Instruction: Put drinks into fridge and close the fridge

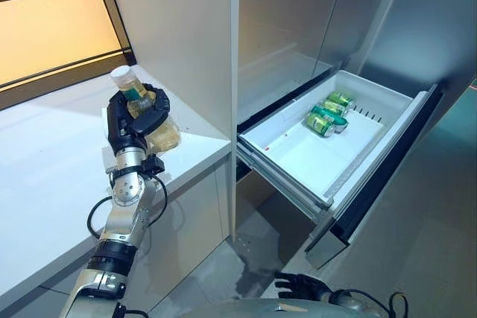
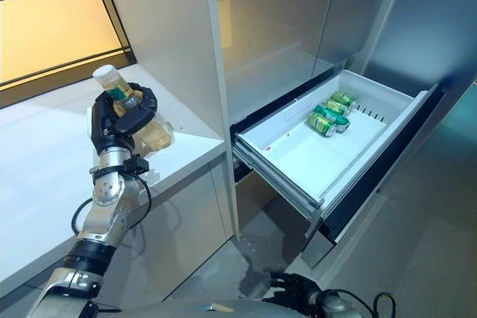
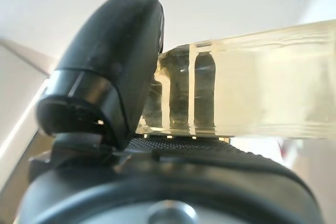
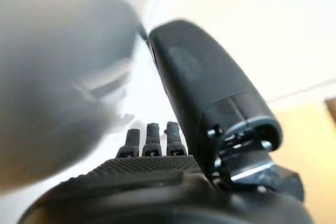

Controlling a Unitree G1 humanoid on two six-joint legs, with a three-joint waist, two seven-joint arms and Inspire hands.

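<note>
My left hand (image 1: 130,130) is shut on a clear bottle (image 1: 134,96) of yellowish drink with a white cap. It holds the bottle tilted above the white counter (image 1: 45,184). In the left wrist view the thumb (image 3: 110,61) presses on the bottle (image 3: 262,87). The fridge's white drawer (image 1: 298,161) stands pulled out to the right, with green cans (image 1: 326,117) lying at its back. My right hand (image 1: 298,286) hangs low near the floor in front of the drawer, fingers relaxed and empty; it also shows in the right wrist view (image 4: 152,171).
A tall white panel (image 1: 179,35) stands between the counter and the fridge. A pale yellowish mass (image 1: 167,138) shows right behind my left hand; it is the lower part of the bottle. The drawer's dark front (image 1: 387,176) juts out over the floor.
</note>
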